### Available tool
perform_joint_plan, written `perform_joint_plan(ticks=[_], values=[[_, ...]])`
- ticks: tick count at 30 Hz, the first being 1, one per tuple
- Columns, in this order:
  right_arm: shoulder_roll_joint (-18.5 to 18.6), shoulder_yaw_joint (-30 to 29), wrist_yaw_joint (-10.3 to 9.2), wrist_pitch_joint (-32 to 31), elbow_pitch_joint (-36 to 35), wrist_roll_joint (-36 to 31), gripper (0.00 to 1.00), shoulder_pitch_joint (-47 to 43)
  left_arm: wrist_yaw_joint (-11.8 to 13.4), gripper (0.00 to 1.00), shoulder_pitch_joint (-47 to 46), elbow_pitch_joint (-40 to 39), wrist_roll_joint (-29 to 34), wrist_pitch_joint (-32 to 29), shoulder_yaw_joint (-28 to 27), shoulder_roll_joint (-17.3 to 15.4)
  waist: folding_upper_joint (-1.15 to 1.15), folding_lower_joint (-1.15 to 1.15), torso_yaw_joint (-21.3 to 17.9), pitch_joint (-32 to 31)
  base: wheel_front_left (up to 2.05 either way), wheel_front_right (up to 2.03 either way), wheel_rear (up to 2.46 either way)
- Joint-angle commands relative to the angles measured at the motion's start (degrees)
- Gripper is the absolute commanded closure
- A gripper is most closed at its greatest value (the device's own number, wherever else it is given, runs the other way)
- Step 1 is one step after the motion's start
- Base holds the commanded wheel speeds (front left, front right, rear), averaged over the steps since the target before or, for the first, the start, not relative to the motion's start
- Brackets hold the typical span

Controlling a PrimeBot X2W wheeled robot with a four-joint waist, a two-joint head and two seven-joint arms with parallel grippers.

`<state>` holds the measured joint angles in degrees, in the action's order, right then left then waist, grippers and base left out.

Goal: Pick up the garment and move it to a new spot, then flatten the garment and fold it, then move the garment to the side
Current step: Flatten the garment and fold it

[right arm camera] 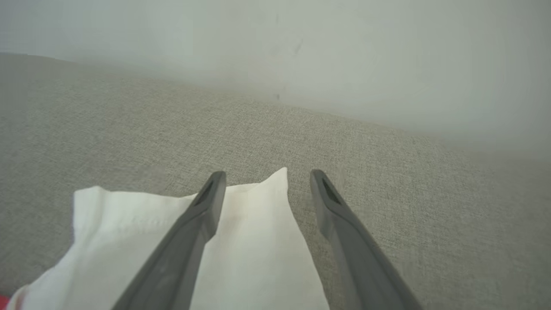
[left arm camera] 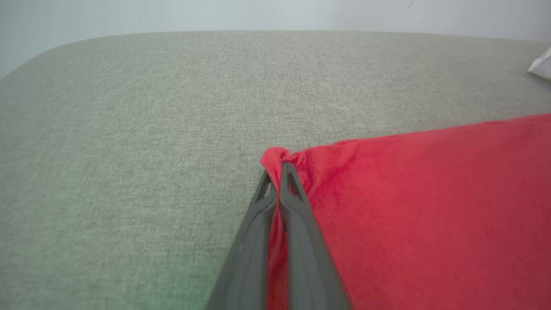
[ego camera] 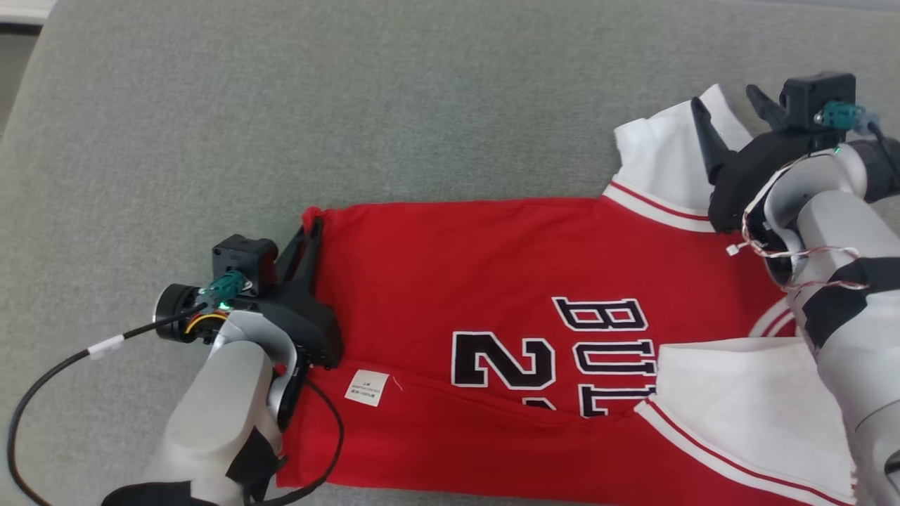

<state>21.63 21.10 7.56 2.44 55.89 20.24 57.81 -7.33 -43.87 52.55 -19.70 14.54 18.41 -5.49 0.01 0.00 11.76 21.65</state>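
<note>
- Working on the garment (ego camera: 457,267), a red jersey lying flat on the grey cushioned surface (ego camera: 351,105), with the hem to the left, the shoulders to the right and the black lettering facing up.
- Clenching the left pincer (ego camera: 313,232) on the far-left hem corner, trapping a small bunch of red cloth (left arm camera: 275,157) between the shut fingers.
- Gripping at the corner rather than mid-edge, probably to control the whole far edge when lifting or drawing it taut.
- Holding the right pincer (ego camera: 724,98) released, with the fingers spread wide over the far white sleeve (ego camera: 661,154) at the far right.
- Straddling the sleeve's edge, one finger over the cloth and the other over the bare cushion just beside it. Contact with the cloth cannot be told.
- Judging this placement as lining up a matching grasp at the opposite end of the far edge.
- Noting the near white sleeve (ego camera: 731,393) lying turned inward over the end of the lettering, and a white label (ego camera: 366,387) showing beside a crease line. Reading both as signs of the near part being folded over already.
- Expecting skew if pulling from the left corner alone, hence the need for a second grasp.
</note>
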Motion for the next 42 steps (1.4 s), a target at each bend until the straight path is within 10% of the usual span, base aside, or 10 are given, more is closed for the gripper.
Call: perform_joint_plan(ticks=[1,5,7,8,9,10,26,42], values=[[0.43,0.51,-0.15,-0.86,2.08,-0.22,0.00,1.61,-0.07,1.00,-0.95,-0.08,-0.24,0.45,0.64,0.65,-0.01,0.00,1.98,1.67,0.00,0.00,0.00],[0.44,0.75,-0.15,-2.23,5.76,0.15,0.00,3.94,-0.09,1.00,-1.53,-0.12,-0.71,0.58,1.58,1.25,-0.01,0.00,2.74,2.30,0.00,0.00,0.00],[0.70,1.13,-0.15,-1.69,6.94,-0.09,0.36,4.76,-0.11,1.00,-2.02,-0.19,-1.01,0.65,1.86,1.38,-0.01,0.00,2.92,2.51,0.00,0.00,0.00],[0.88,1.30,-0.15,-1.57,7.73,-0.41,0.71,5.01,-0.11,1.00,-2.27,-0.23,-1.02,0.68,1.97,1.42,-0.01,0.00,2.96,2.60,0.00,0.00,0.00],[0.88,1.30,-0.15,-1.57,7.73,-0.41,0.71,5.01,-0.11,1.00,-2.27,-0.23,-1.02,0.68,1.97,1.42,-0.01,0.00,2.96,2.60,0.00,0.00,0.00],[0.84,1.20,-0.15,-1.35,8.46,-0.35,1.00,5.19,-0.12,1.00,-2.44,-0.30,-1.11,0.70,2.01,1.48,-0.01,0.00,2.99,2.66,0.00,0.00,0.00],[1.30,-5.95,-0.15,12.68,12.93,-4.87,1.00,7.50,1.12,1.00,1.71,-9.27,1.50,0.67,-2.99,-0.70,-0.01,0.00,0.23,-0.37,0.00,0.00,0.00],[-5.60,-16.87,-0.15,12.76,-13.40,-4.09,1.00,-19.24,-0.05,1.00,14.60,-13.70,1.50,0.68,-7.31,-4.72,-0.01,0.00,-8.00,-10.69,0.00,0.00,0.00]])
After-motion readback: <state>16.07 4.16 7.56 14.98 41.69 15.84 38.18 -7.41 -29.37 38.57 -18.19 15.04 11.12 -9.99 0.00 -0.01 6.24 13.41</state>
